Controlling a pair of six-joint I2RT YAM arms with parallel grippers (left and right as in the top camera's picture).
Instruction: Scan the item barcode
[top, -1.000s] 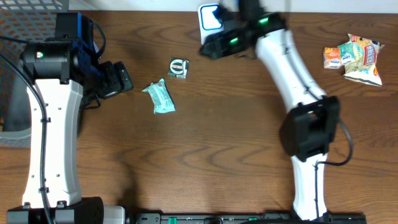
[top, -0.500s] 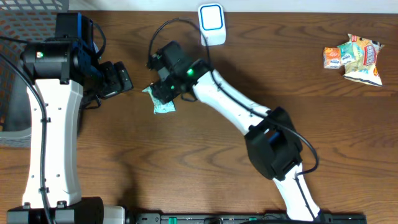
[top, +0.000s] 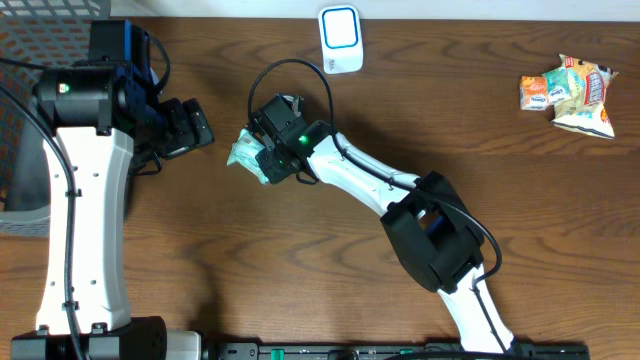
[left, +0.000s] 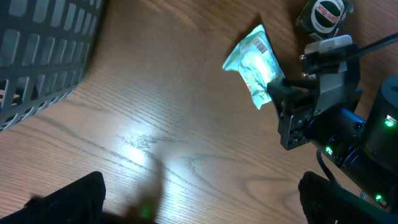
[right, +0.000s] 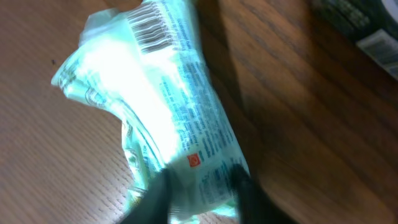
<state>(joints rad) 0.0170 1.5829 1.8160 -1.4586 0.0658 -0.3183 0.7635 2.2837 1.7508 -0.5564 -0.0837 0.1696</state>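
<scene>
Your right tool (top: 260, 160) has swung over from the scanner (top: 341, 38) at 12 o'clock and now clenches one end of the teal packet (right: 155, 112), which lies on the tabletop (top: 300, 260) around 10 o'clock from centre. The barcode (right: 152, 28) faces up, so carrying it to the scanner looks next; your left tool (top: 200, 128) hangs released.

Shows pale green packet (right: 168, 118) lying on table (right: 311, 155) — barcode (right: 152, 28) at upper end, lower end pinched between two blurred fingers (right: 158, 196).
</scene>
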